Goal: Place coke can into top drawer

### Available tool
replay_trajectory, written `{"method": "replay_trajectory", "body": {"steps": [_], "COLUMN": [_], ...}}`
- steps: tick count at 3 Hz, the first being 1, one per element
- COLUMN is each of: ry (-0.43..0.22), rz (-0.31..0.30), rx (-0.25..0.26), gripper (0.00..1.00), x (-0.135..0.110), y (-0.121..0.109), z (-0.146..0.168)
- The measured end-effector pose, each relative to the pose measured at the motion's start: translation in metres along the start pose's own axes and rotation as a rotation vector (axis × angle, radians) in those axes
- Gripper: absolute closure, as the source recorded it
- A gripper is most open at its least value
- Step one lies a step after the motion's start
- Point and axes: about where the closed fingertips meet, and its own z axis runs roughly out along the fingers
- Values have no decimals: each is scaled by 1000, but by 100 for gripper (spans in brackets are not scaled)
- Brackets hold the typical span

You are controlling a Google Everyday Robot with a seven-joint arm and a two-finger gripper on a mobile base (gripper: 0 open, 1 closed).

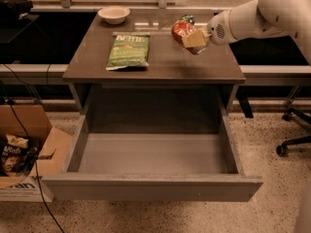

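Cabinet top (160, 66): 1 bowl (113, 14) back left, 1 chip bag (128, 51) before it, gripper (195, 39) clasping coke can (181, 30) over right side, 2nd can (188, 18) behind; top drawer (150, 188) open below; cardboard box (25, 144) on floor left.

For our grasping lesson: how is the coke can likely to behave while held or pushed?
The can, held in the tool above the table, looks small, so it is probably light. Its round body would likely roll if laid sideways in the drawer.
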Motion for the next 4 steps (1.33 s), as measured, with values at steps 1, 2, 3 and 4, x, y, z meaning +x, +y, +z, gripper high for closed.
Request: {"method": "replay_trajectory", "body": {"steps": [1, 2, 3, 4], "ry": [-37, -51, -22, 55], "rz": [-129, -310, -413, -413], "rx": [-142, -286, -359, -446], "gripper": [100, 100, 100, 100], "x": [3, 42, 79, 125], "y": [54, 119, 148, 169], "z": [-28, -73, -94, -83]}}
